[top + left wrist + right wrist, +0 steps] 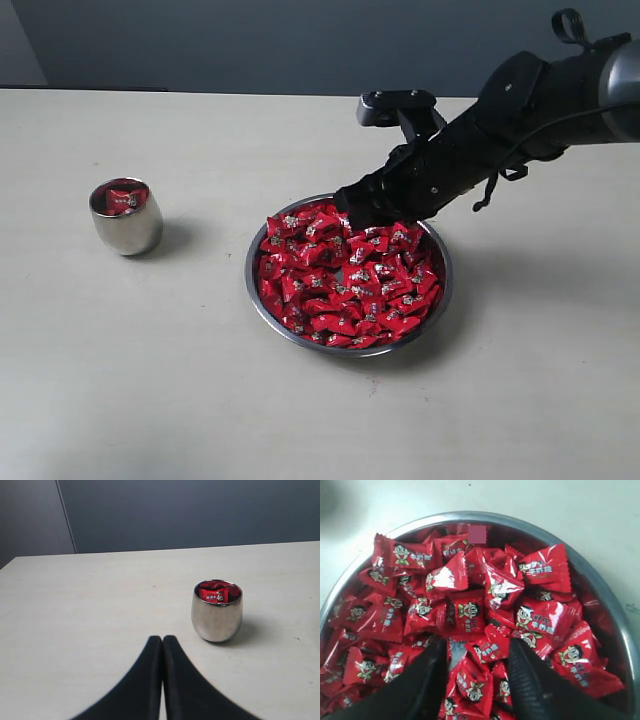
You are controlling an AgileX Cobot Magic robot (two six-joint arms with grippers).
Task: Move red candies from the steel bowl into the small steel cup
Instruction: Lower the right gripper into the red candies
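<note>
Red candies (350, 275) fill the steel bowl (262, 308) at the table's middle; the wrist view shows the red candies (470, 615) heaped to the bowl's rim (615, 605). My right gripper (476, 652) hangs open just above the heap, candies lying between its two black fingers without being clamped. Seen from outside, that right gripper (358, 212) is over the bowl's far edge. The small steel cup (126, 216) stands to the left with a red candy (122, 198) inside. My left gripper (162, 641) is shut and empty, well above the table short of the cup (217, 611).
The pale table (150, 380) runs to a grey wall behind. The right arm (540, 95) slants in from the upper right over the bowl's far side.
</note>
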